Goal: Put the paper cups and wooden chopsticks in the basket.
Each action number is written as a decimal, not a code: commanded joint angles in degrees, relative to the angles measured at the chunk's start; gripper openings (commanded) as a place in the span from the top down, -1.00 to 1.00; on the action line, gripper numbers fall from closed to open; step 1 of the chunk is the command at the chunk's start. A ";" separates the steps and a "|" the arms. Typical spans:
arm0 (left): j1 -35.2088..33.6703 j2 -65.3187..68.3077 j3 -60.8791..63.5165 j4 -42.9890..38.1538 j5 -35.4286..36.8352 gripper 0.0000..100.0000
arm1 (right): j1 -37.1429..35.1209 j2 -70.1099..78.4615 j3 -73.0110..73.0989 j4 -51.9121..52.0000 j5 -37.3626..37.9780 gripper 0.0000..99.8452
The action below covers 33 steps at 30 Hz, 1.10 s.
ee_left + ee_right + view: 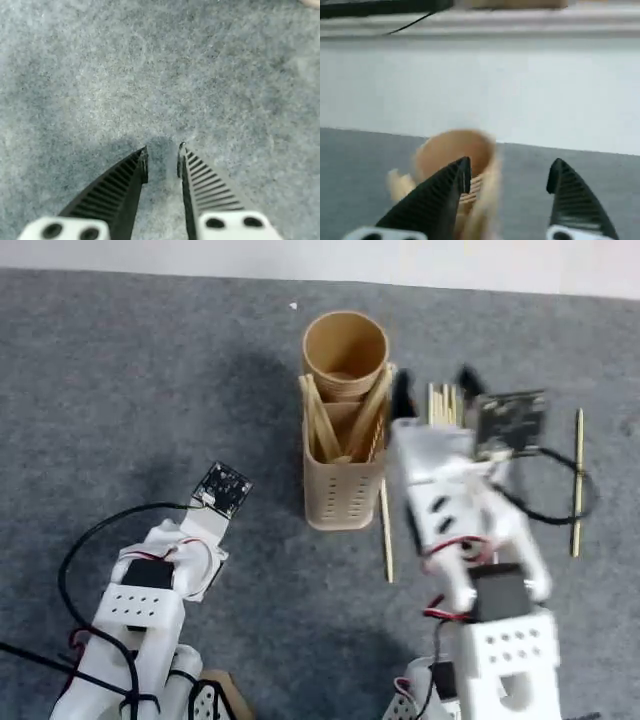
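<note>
Basket: the basket (345,495) stood upright mid-surface, between the two arms and nearer the right one.
Cup: the cup (345,350) sat mouth-up in the basket's far end. Whether it was one cup or a stack could not be told.
Packed sticks: several packed sticks (320,425) leaned inside the basket, just in front of the cup.
Loose sticks: the near stick (386,535) lay on the surface (150,370) just beside the basket's right wall. The bundle (443,403) lay farther back, partly hidden under the right arm. The far stick (577,485) lay well off to the right. All of them ran near-to-far.
Right gripper: the right gripper (511,167) hung above the surface beside the basket's far right corner, over the bundle. Its jaws were released wide with nothing between them, and the cup showed beyond one of them.
Left gripper: the left gripper (163,152) pointed down at bare surface, well left of the basket. Its jaws were parted only narrowly and held nothing.
Key relation: every loose stick lay on the basket's right, so the right arm was the nearer one. The bundle sat well below its jaws, which would probably need to close across the near-to-far axis.
Progress: judged partly done, with only the loose sticks left to go in.
</note>
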 commanded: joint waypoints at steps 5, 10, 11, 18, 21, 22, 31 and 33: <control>1.01 -0.40 -1.98 -0.62 -0.35 0.74 | 13.67 11.74 -23.16 28.09 19.08 0.49; 0.92 -0.40 -1.98 -0.53 -0.35 0.74 | 21.23 28.09 -18.51 28.79 23.38 0.49; 0.92 -0.40 -1.98 -0.53 -0.35 0.74 | 21.76 31.60 -16.66 26.59 23.38 0.49; 0.75 -0.40 -1.98 -0.62 -0.35 0.74 | 21.76 54.20 -11.12 11.82 23.47 0.49; 0.75 -0.40 -1.98 -0.62 -0.35 0.74 | 21.76 61.23 -14.11 10.07 23.30 0.49; 0.75 -0.40 -1.98 -0.62 -0.35 0.74 | 22.02 63.16 -15.16 10.15 23.21 0.49; 0.92 -0.40 -1.98 -0.62 -0.44 0.74 | 25.89 69.41 -19.82 10.15 23.12 0.49; 0.92 -0.40 -1.98 -0.62 -0.44 0.74 | 25.98 69.49 -19.47 10.15 23.21 0.49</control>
